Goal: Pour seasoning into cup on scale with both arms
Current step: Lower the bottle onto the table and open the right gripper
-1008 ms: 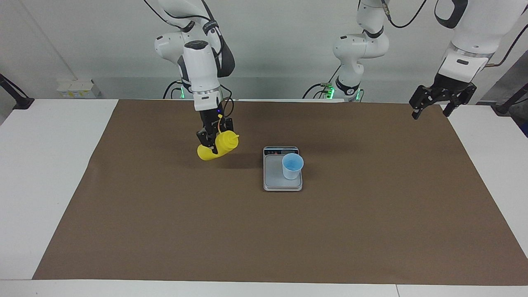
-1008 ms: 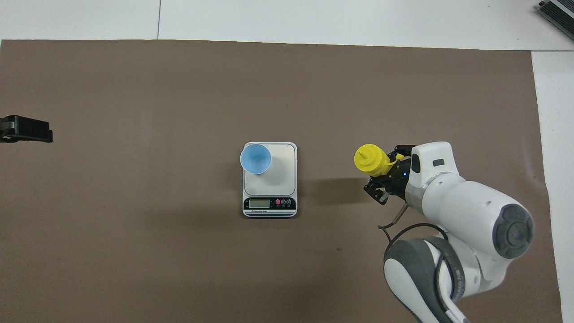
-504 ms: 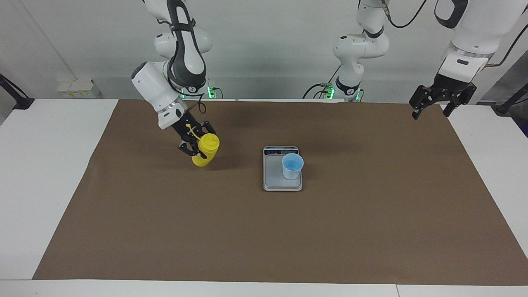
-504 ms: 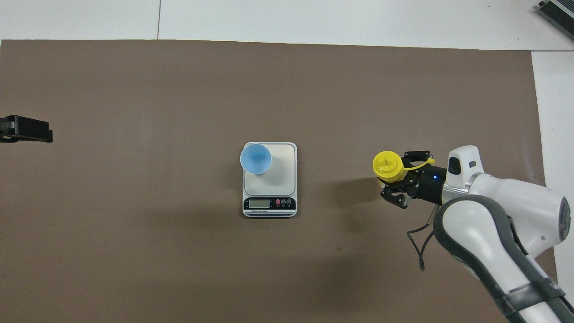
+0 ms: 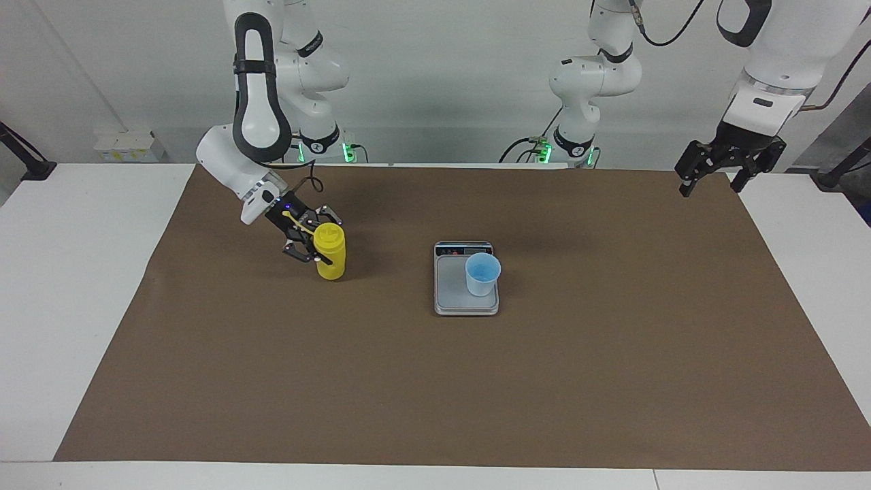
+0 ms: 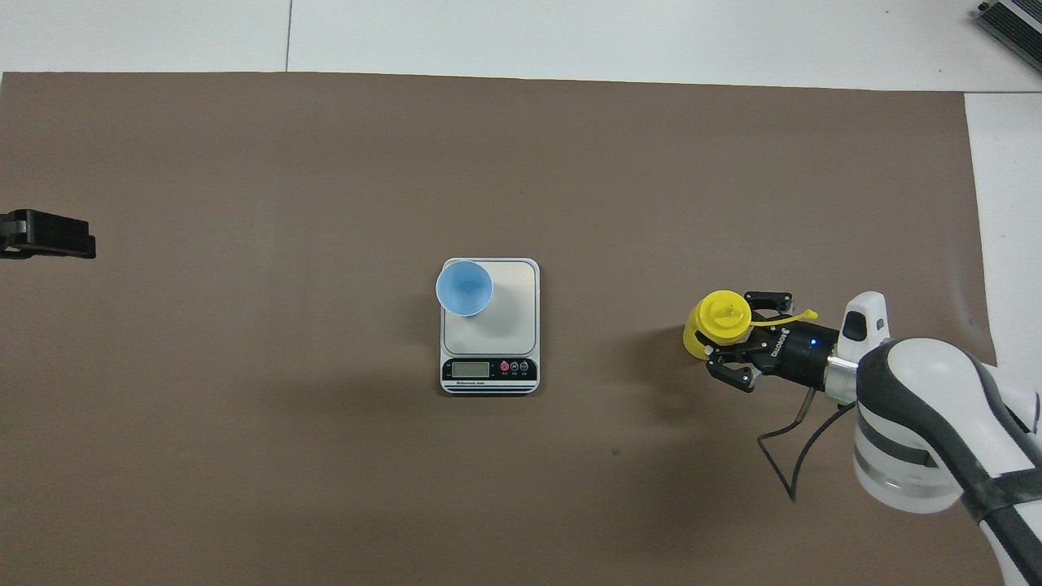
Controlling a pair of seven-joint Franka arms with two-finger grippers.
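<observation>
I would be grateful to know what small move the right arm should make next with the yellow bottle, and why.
Probably let go and draw back. The yellow bottle stands upright on the brown mat, toward the right arm's end of the table from the scale, with the right tool at its upper part. The left tool waits, open, over the mat's edge.

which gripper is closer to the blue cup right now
Right. The right gripper is at the yellow bottle, beside the scale holding the cup; the left gripper waits at the mat's edge.

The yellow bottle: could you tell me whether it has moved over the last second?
Yes. The yellow bottle has moved away from the scale toward the right arm's end of the table, going from tilted to upright on the mat in the right gripper.
</observation>
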